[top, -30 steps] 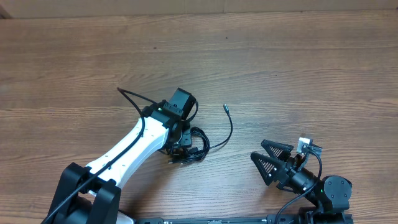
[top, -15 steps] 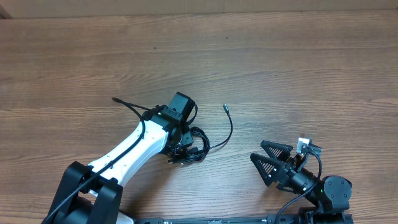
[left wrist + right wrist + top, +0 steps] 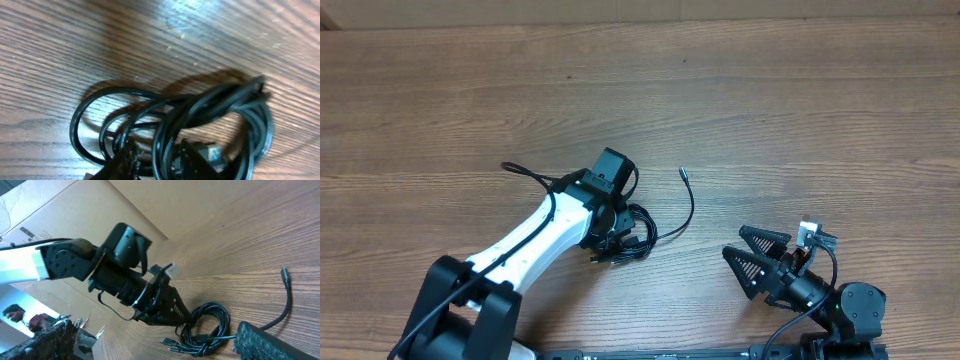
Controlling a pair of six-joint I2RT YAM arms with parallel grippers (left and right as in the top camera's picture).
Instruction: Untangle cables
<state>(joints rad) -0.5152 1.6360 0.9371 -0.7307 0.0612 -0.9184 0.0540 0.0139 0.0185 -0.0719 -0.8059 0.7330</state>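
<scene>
The cables are thin black cords coiled in a small bundle on the wooden table. One loose strand curves right and ends in a small plug. My left gripper points down onto the bundle's left side. In the left wrist view its jaws are apart, with strands of the bundle running between them and a blue-tipped plug beside the right finger. My right gripper is open and empty at the lower right, apart from the bundle, which also shows in the right wrist view.
The left arm's own black wire loops out to the left of its wrist. A cardboard wall stands along the table's far edge. Two small plug ends stick out of the bundle towards the front.
The left wrist has moved slightly down over the bundle; its fixed wire loop swung left. The bundle and the right arm have not moved.
</scene>
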